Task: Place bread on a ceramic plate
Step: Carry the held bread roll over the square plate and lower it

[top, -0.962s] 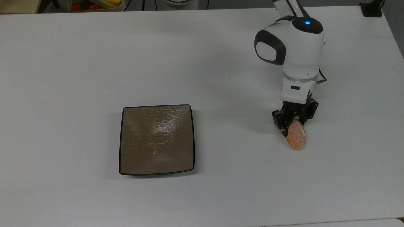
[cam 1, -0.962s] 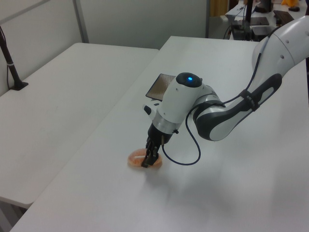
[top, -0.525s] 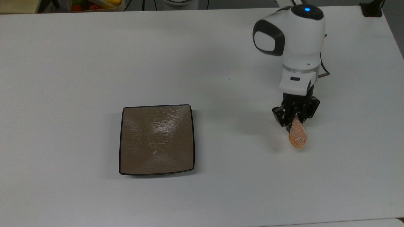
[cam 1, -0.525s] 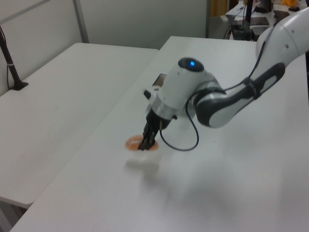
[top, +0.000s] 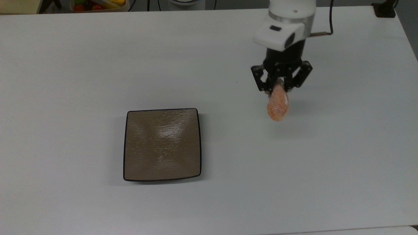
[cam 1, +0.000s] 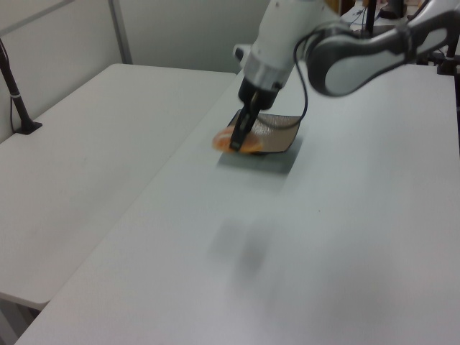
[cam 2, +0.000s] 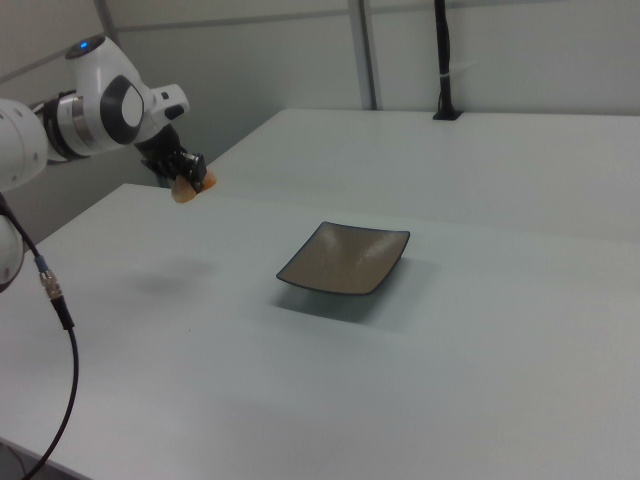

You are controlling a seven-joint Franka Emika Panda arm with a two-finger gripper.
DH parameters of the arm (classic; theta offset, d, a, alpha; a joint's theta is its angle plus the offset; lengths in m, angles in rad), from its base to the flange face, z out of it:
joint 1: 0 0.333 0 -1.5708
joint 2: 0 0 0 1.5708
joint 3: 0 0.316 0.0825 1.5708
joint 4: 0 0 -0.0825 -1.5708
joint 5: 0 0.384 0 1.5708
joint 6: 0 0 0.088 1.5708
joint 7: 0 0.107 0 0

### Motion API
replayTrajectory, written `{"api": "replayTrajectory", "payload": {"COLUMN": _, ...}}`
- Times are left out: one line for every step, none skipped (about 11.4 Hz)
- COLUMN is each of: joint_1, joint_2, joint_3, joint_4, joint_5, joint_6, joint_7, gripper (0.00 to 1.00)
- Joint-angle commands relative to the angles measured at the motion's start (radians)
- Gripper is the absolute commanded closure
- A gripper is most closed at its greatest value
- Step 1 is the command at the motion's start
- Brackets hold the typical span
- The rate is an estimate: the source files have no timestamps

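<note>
**Bread lifted clear of the table, carry toward the plate under way**

White tabletop [top: 65,65], bare apart from the ceramic plate [top: 162,144], fills the scene; a bin of coloured items [top: 98,4] sits past its far edge in the top view. The gripper [top: 278,90] is closed on the middle of the bread [top: 278,105], which sticks out on both sides of the fingers with its long axis roughly level. A second earlier the bread lay on the table under the lowered gripper; half a second earlier it was just leaving the surface. Now it is well above the table, as its detached shadow [cam 2: 172,280] in the right view shows, and it has shifted toward the top view's upper left. The grasp has therefore held through the lift. In the right view the bread [cam 2: 184,190] is high and well apart from the plate [cam 2: 345,259], on the right view's left. The plate has not moved and carries nothing. In the left view the bread [cam 1: 231,141] overlaps the plate's [cam 1: 277,133] near edge, an effect of viewpoint only. Judged remaining: a sideways carry across the gap, a descent over the plate's centre, and release. A grip near the middle may let the roll swing or slip.
</note>
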Motion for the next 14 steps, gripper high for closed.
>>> {"api": "replayTrajectory", "payload": {"joint_1": -0.080, "joint_2": -0.187, "joint_3": -0.007, "joint_4": -0.151, "joint_5": 0.126, "joint_6": -0.088, "joint_7": -0.137, "gripper": 0.73}}
{"api": "replayTrajectory", "payload": {"joint_1": -0.123, "joint_2": -0.214, "joint_3": -0.007, "joint_4": -0.152, "joint_5": 0.171, "joint_6": -0.141, "joint_7": -0.219, "gripper": 0.73}}
{"api": "replayTrajectory", "payload": {"joint_1": -0.166, "joint_2": -0.231, "joint_3": -0.005, "joint_4": -0.150, "joint_5": 0.209, "joint_6": -0.187, "joint_7": -0.343, "gripper": 0.72}}
{"api": "replayTrajectory", "payload": {"joint_1": -0.201, "joint_2": -0.231, "joint_3": -0.007, "joint_4": -0.144, "joint_5": 0.249, "joint_6": -0.209, "joint_7": -0.446, "gripper": 0.72}}
{"api": "replayTrajectory", "payload": {"joint_1": -0.246, "joint_2": -0.231, "joint_3": -0.005, "joint_4": -0.144, "joint_5": 0.272, "joint_6": -0.209, "joint_7": -0.507, "gripper": 0.72}}
{"api": "replayTrajectory", "payload": {"joint_1": -0.287, "joint_2": -0.227, "joint_3": -0.005, "joint_4": -0.142, "joint_5": 0.294, "joint_6": -0.208, "joint_7": -0.576, "gripper": 0.72}}
{"api": "replayTrajectory", "payload": {"joint_1": -0.327, "joint_2": -0.221, "joint_3": -0.005, "joint_4": -0.142, "joint_5": 0.326, "joint_6": -0.203, "joint_7": -0.650, "gripper": 0.72}}
{"api": "replayTrajectory", "payload": {"joint_1": -0.364, "joint_2": -0.212, "joint_3": -0.008, "joint_4": -0.141, "joint_5": 0.357, "joint_6": -0.196, "joint_7": -0.698, "gripper": 0.72}}
{"api": "replayTrajectory", "payload": {"joint_1": -0.398, "joint_2": -0.192, "joint_3": -0.010, "joint_4": -0.139, "joint_5": 0.366, "joint_6": -0.179, "joint_7": -0.741, "gripper": 0.72}}
{"api": "replayTrajectory", "payload": {"joint_1": -0.421, "joint_2": -0.173, "joint_3": -0.010, "joint_4": -0.139, "joint_5": 0.369, "joint_6": -0.138, "joint_7": -0.773, "gripper": 0.72}}
{"api": "replayTrajectory", "payload": {"joint_1": -0.436, "joint_2": -0.150, "joint_3": -0.011, "joint_4": -0.139, "joint_5": 0.369, "joint_6": -0.081, "joint_7": -0.778, "gripper": 0.72}}
{"api": "replayTrajectory", "payload": {"joint_1": -0.447, "joint_2": -0.120, "joint_3": -0.018, "joint_4": -0.139, "joint_5": 0.371, "joint_6": -0.024, "joint_7": -0.778, "gripper": 0.72}}
{"api": "replayTrajectory", "payload": {"joint_1": -0.446, "joint_2": -0.086, "joint_3": -0.027, "joint_4": -0.139, "joint_5": 0.371, "joint_6": 0.039, "joint_7": -0.778, "gripper": 0.72}}
{"api": "replayTrajectory", "payload": {"joint_1": -0.446, "joint_2": -0.049, "joint_3": -0.030, "joint_4": -0.139, "joint_5": 0.371, "joint_6": 0.109, "joint_7": -0.776, "gripper": 0.72}}
